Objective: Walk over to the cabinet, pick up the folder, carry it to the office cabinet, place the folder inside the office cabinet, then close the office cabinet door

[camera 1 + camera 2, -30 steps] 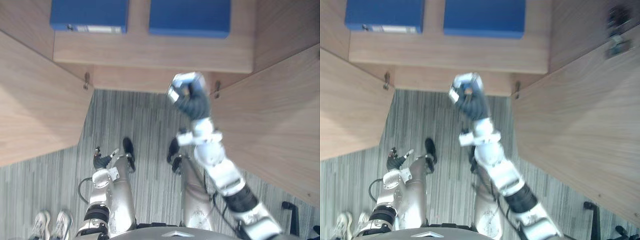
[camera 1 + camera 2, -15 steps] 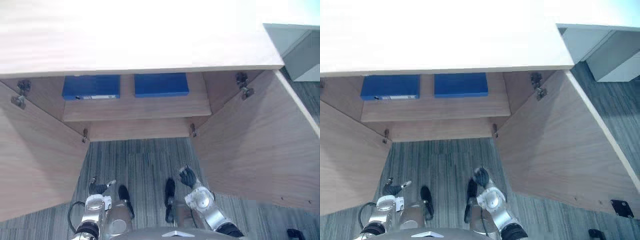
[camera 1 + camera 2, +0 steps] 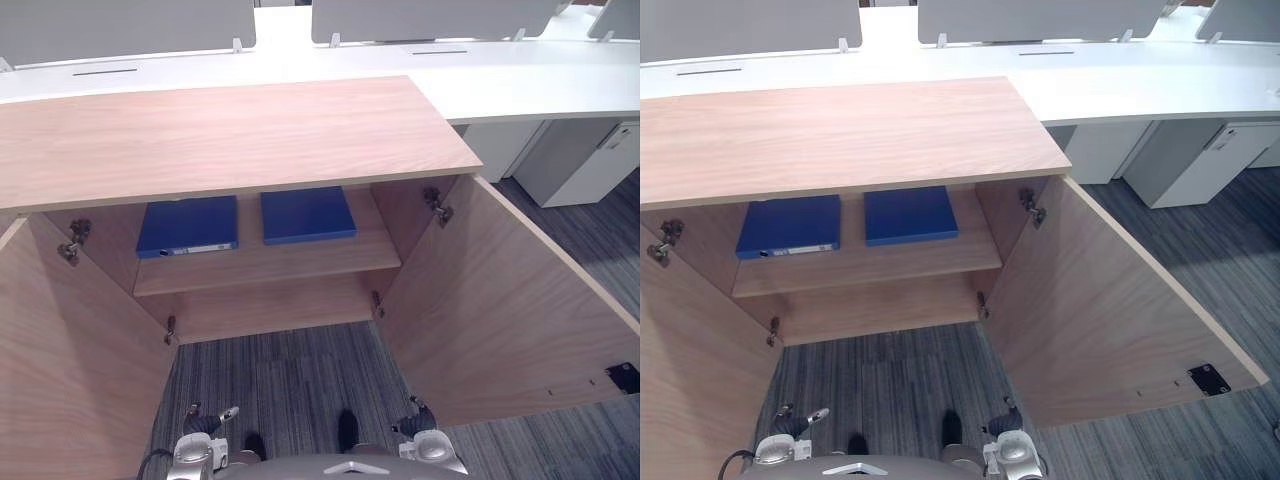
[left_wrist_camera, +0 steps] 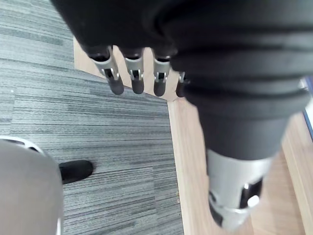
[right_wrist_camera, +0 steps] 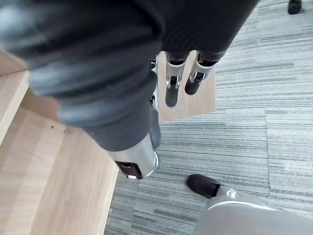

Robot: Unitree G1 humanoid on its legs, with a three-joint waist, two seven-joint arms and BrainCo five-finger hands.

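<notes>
Blue folder flat on shelf, labelled spine crosswise at front, beside second folder; left hand, right hand slack-fingered, empty.

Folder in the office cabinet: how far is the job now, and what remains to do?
Placing looks done: two blue folders lie flat on the shelf of the office cabinet. Nothing is in hand: the left hand and right hand hang open and empty. Left to do: closing the doors, since the left door and right door both stand wide open.

Left folder and right folder lie on the cabinet shelf.
</notes>
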